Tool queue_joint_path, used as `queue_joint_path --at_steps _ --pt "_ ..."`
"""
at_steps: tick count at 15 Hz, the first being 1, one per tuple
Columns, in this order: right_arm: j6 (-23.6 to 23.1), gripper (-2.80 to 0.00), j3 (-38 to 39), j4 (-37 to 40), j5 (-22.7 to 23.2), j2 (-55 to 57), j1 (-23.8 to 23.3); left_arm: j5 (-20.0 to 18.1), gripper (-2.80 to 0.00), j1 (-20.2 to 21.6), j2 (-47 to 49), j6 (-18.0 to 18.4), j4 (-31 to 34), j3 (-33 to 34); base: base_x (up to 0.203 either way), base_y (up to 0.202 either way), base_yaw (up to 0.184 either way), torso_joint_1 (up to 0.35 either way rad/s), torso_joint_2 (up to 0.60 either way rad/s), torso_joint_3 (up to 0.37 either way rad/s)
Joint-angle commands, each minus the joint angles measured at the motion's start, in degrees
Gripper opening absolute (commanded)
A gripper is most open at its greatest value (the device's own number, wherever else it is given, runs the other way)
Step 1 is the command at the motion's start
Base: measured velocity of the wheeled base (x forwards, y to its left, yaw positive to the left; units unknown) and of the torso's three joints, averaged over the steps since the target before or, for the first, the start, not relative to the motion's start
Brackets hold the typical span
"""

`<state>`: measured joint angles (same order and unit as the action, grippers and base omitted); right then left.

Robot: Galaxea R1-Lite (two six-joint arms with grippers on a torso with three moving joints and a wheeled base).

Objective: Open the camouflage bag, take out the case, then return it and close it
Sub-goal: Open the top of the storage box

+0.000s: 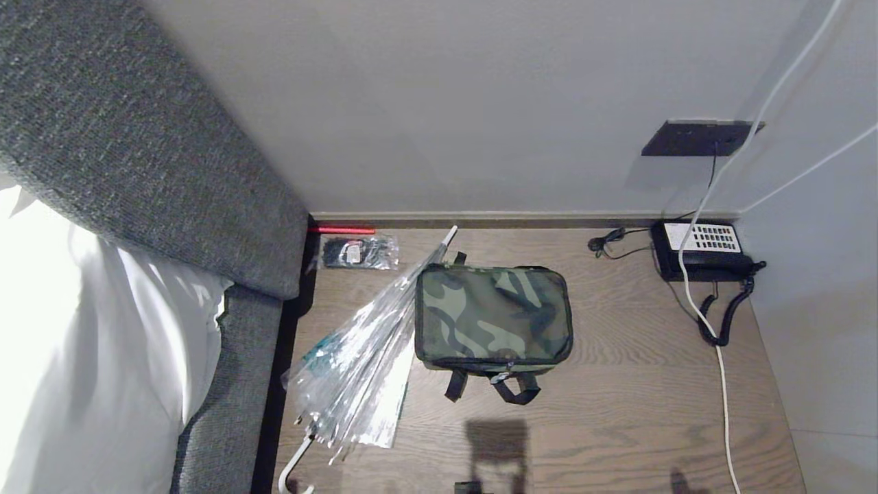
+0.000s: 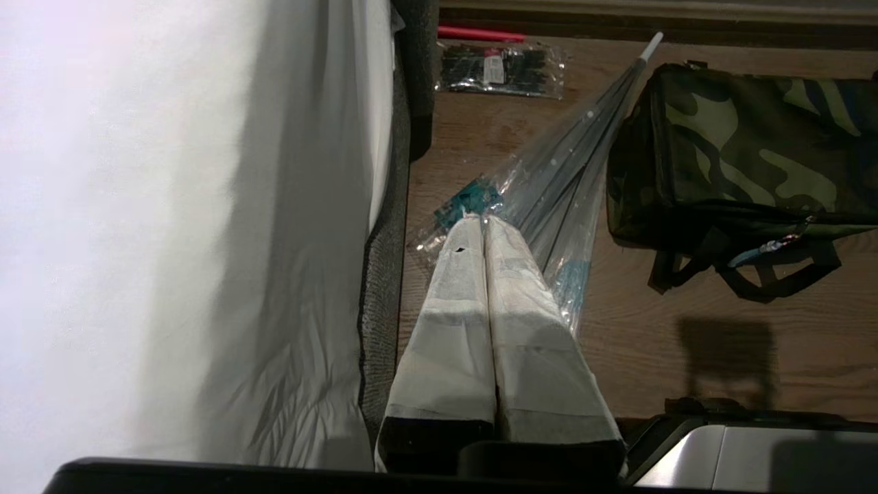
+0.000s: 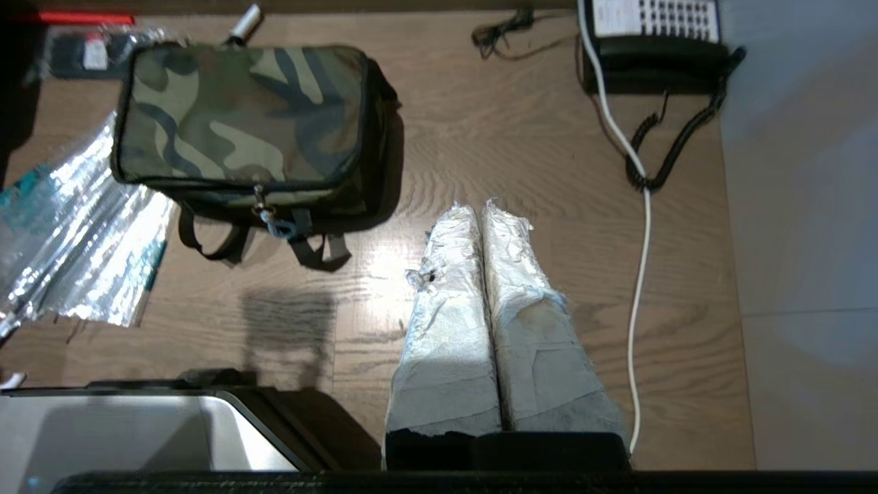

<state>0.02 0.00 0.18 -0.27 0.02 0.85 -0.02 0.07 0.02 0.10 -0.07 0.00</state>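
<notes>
I see a clear plastic umbrella (image 2: 549, 199) lying just past the left jaws, partly under them in my view. A packet of dark items (image 2: 501, 67) sits farther beyond. Ahead of the right jaws, a black-and-white telephone (image 3: 655, 41) and a white cable (image 3: 641, 274).

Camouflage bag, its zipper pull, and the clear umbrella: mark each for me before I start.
camouflage bag (image 1: 494, 312): head view, middle of its closed top panel.
zipper pull (image 3: 264, 209): right wrist view, the tab hanging at the bag's front edge.
clear umbrella (image 1: 363, 357): head view, the folded plastic canopy beside the bag.
</notes>
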Motion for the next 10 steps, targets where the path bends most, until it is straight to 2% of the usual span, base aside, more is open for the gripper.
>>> queue_joint_path --at_steps 1,10 --pt "-0.02 -2.80 0.09 -0.01 0.00 -1.78 0.03 0.02 -2.80 0.01 -0.02 -0.01 -0.01 0.00 0.000 0.000 0.000 0.002 0.01 -0.204" --pt "-0.02 -2.80 0.09 -0.01 0.00 -1.78 0.03 0.02 -2.80 0.06 -0.02 0.08 -0.01 0.00 0.000 0.000 0.000 0.000 0.00 -0.197"
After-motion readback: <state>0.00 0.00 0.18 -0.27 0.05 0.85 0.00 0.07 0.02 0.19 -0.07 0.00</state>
